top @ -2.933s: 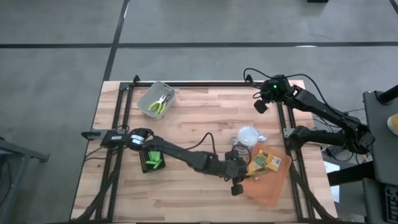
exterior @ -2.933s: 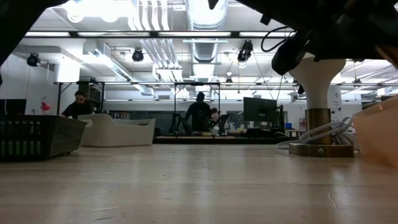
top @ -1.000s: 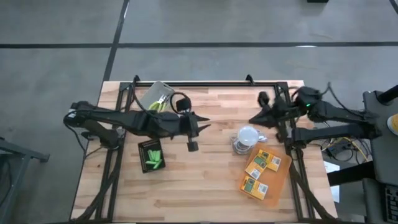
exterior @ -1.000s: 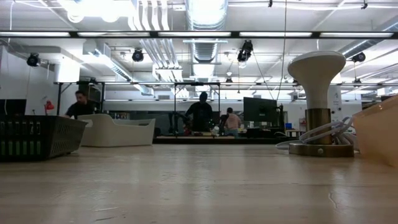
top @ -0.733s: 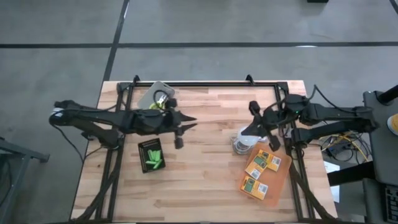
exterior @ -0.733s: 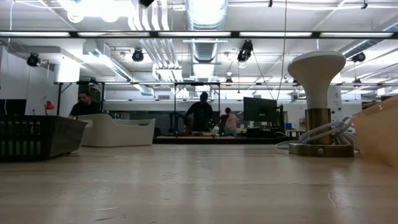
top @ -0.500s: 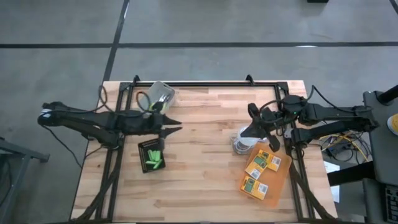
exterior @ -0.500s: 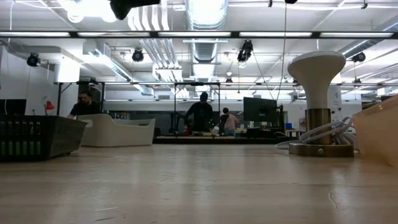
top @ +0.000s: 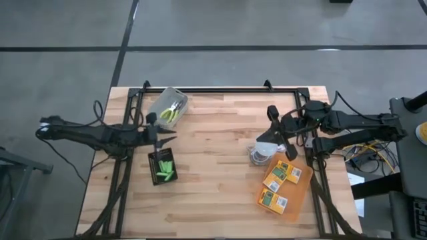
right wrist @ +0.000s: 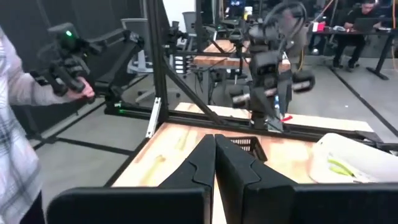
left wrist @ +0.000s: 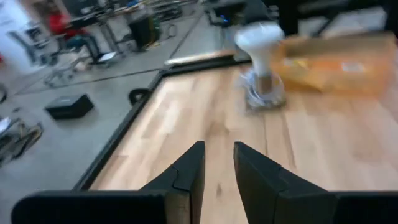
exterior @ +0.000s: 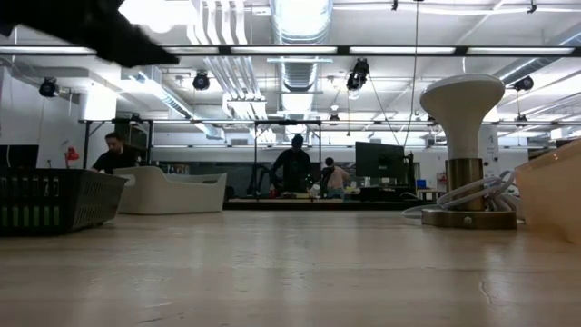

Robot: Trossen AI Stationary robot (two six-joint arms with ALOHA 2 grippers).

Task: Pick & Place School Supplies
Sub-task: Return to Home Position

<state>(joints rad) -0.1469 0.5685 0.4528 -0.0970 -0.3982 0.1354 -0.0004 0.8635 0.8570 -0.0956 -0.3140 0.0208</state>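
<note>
High view: green sticks [top: 165, 171] lie lengthwise in the black tray [top: 153, 162].

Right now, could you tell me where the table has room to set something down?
Bare: the table top between the black tray and the white stand, and the strip between the clear bin and the right gripper. Crowded: the right end, with stand, orange sheet and boxes.

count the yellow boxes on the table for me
3 yellow boxes, all on the orange sheet at the table's right side: two side by side near the white stand, one at the sheet's other end. Stacking could hide more.
</note>
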